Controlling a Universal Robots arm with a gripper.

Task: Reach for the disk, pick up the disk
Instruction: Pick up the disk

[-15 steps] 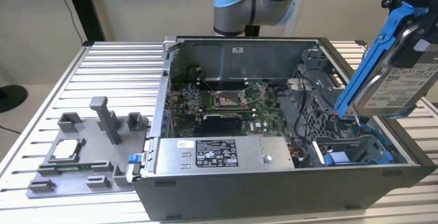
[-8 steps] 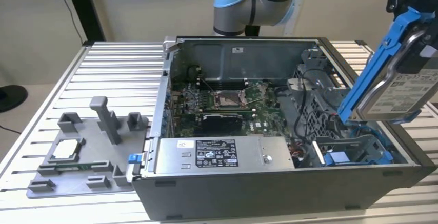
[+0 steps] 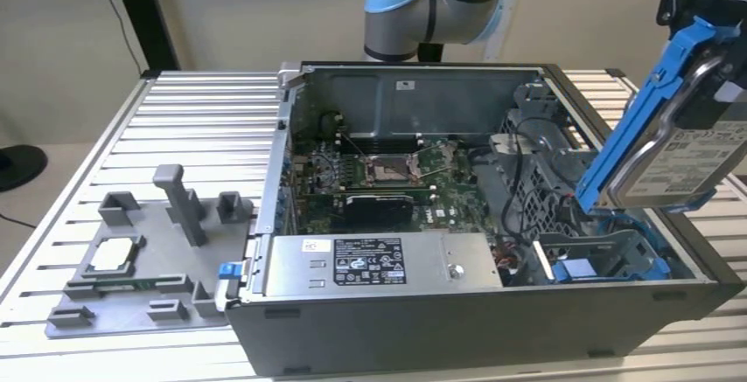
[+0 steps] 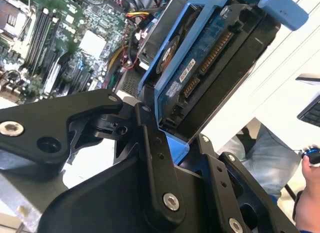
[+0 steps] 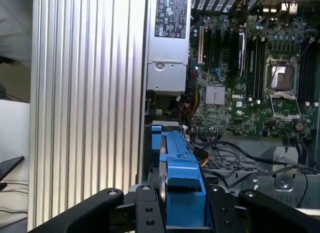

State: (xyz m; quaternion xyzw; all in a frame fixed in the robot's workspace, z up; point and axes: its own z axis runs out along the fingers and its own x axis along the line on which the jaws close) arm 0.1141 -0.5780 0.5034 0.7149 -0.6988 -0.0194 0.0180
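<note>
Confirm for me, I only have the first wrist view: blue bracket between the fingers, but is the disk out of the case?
Observer: Yes. In the exterior view the disk hangs tilted above the case, at the exterior view's right.
Operator: Is the gripper really on it?
Observer: In the second wrist view the gripper is clamped on the bracket's edge, a finger on each side.
Operator: Bay empty?
Observer: The exterior view shows the blue bay under the disk open, nothing seated in it.
</note>
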